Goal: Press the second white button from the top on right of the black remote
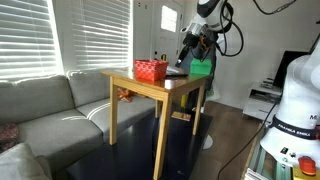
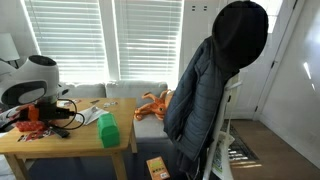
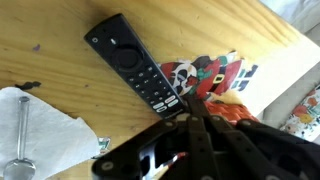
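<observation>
Remote (image 3: 135, 65) lies diagonally on the worktop (image 3: 200, 30), 10 to 4 o'clock in wrist view. Gripper (image 3: 193, 118), pinched together, hovers at its 4 o'clock end, so I'd guess the press isn't done yet.

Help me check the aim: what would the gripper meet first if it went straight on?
Probably the black remote, at its button end, which lies just ahead of the gripper in the wrist view. Depth is unclear, and the colourful card lies right beside that end, so a slight miss could land there.
</observation>
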Robot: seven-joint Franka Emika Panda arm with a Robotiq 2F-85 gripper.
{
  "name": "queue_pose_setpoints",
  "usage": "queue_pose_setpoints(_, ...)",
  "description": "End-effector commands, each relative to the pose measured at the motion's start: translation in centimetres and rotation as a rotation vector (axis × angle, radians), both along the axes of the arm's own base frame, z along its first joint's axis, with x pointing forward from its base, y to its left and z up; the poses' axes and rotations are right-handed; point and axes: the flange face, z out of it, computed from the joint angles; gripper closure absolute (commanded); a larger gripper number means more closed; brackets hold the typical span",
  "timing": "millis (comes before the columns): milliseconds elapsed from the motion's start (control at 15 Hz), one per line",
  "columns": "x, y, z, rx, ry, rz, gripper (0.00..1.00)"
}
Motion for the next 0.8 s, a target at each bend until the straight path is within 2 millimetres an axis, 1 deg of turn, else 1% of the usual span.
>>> queue_pose_setpoints(0,1.7,-0.2,-0.4,0.029,-0.015,-0.020,1.00)
queue_pose_setpoints(267,2.7,-0.2,-1.1,0.045,-0.006,-0.051,1.00)
queue_pose_setpoints(733,4.0,0.1,-2.6,0.046,0.015,-0.070,1.00)
